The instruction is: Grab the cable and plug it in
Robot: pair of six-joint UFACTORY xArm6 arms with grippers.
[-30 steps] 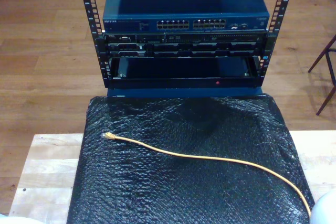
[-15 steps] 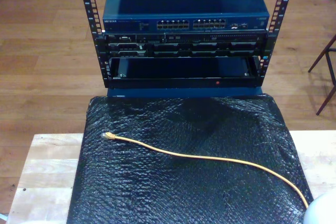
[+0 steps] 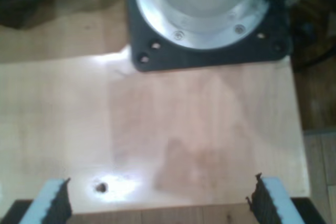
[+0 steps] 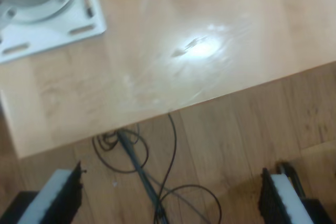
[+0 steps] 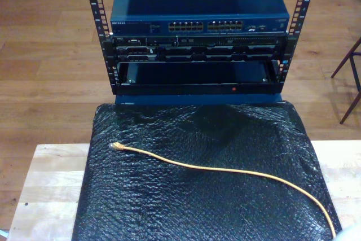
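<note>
my first gripper [image 3: 156, 203] is spread wide over bare wooden table [image 3: 199, 129]; my second gripper [image 4: 173, 198] is spread too, past the table's edge over floor. the cable [image 5: 225, 170] lies loose across the black mat [image 5: 197, 207], plug [image 5: 117, 145] toward the exterior view's left. beyond stands the rack [image 5: 197, 55].

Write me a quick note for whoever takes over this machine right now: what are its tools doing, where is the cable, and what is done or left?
My first tool: open, holding nothing, over bare wooden tabletop.
My second tool: open, holding nothing, over the table edge and floor.
Cable: lying loose across the black mat, plug toward the exterior view's left, untouched.
Switch with rows of ports sits in the rack beyond the mat.
Done: nothing yet.
Left: grasp the cable near the plug, carry it to a port, push it in.
</note>
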